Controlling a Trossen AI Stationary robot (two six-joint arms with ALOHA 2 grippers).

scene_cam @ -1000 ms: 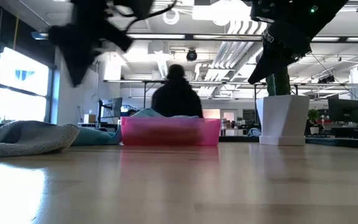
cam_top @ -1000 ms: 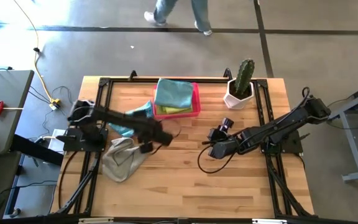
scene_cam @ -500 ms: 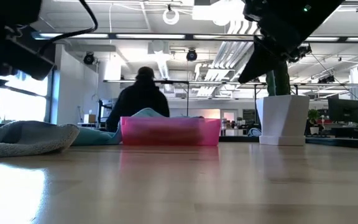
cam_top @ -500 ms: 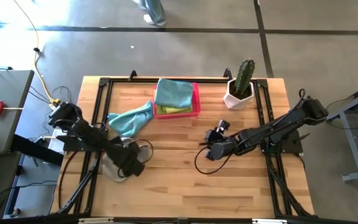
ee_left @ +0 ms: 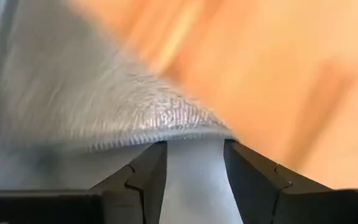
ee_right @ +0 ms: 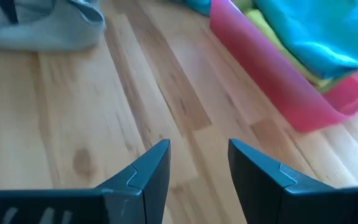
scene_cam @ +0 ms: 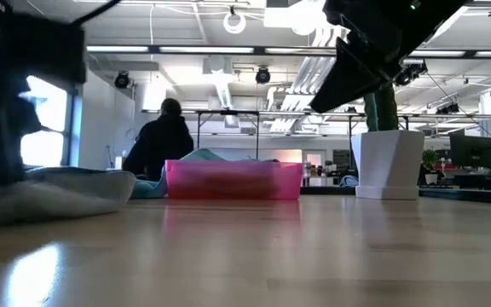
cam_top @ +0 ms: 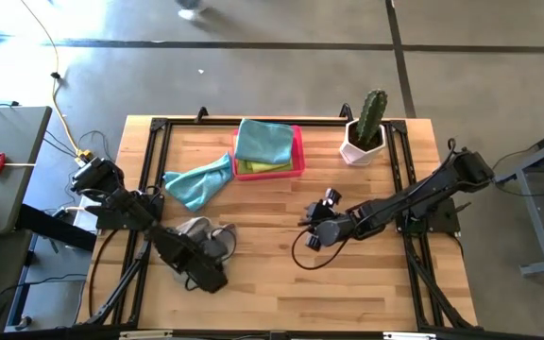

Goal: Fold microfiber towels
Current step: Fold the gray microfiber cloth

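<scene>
A crumpled grey towel (cam_top: 208, 236) lies on the wood at the near left, and it fills much of the left wrist view (ee_left: 73, 93). My left gripper (cam_top: 212, 276) points steeply down over its near edge, open, with grey cloth showing between its fingers (ee_left: 194, 180). A teal towel (cam_top: 196, 181) lies flat beside the pink tray (cam_top: 299, 151), which holds a teal towel (cam_top: 264, 140) on top of a lime one (cam_top: 264, 167). My right gripper (cam_top: 310, 238) hangs open over bare wood at mid-table, with nothing between its fingers (ee_right: 197, 168). My left gripper comes at the grey towel's hemmed edge (ee_left: 185, 132) from above, slanting down, one finger on either side of a strip of cloth. Whether the fingers touch the cloth, I cannot tell. The towel lies on the table.
A white pot with a cactus (cam_top: 365, 127) stands at the far right. Black frame rails (cam_top: 154, 170) run along the table's sides. Bare wood spreads across the near middle and near right (cam_top: 348, 293). A person (scene_cam: 160, 141) stands in the room beyond the table.
My left gripper has swung from beside the pink tray toward the table's near left, tipped downward and sunk onto the grey towel, staying open. The towel's right end now lies a little farther right. My right gripper has drifted slightly toward the table's left, still open.
</scene>
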